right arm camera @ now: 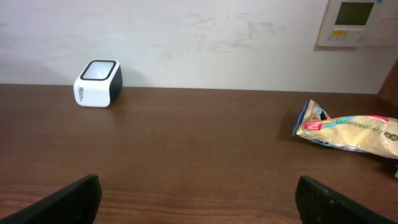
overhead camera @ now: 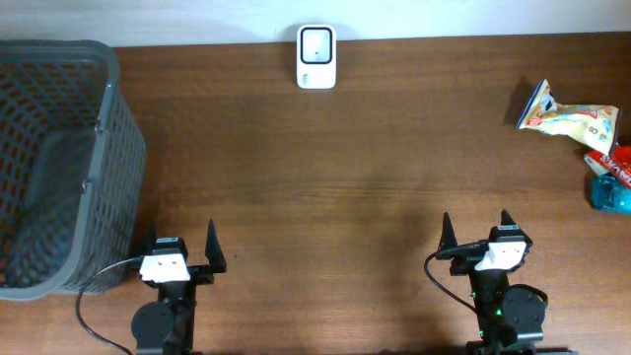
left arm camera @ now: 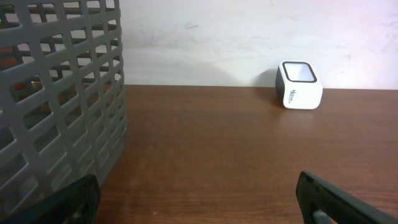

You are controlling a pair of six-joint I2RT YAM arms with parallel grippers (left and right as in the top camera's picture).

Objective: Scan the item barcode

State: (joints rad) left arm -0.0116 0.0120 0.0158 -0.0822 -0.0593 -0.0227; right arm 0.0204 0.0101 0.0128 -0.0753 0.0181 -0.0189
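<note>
A white barcode scanner (overhead camera: 316, 57) with a dark back stands at the table's far edge, centre; it shows too in the left wrist view (left arm camera: 300, 85) and the right wrist view (right arm camera: 97, 83). Packaged items lie at the far right: a yellow-white snack bag (overhead camera: 570, 120) (right arm camera: 351, 132), and red and blue packs (overhead camera: 611, 177) beside it. My left gripper (overhead camera: 181, 247) (left arm camera: 198, 199) stands open near the front edge, nothing between its fingers. My right gripper (overhead camera: 476, 235) (right arm camera: 198, 198) is open too, empty, well short of the items.
A tall grey mesh basket (overhead camera: 59, 158) (left arm camera: 59, 99) fills the left side, just beside my left gripper. A wall panel (right arm camera: 354, 22) hangs on the back wall. Bare brown wood (overhead camera: 345, 187) stretches between the arms and the scanner.
</note>
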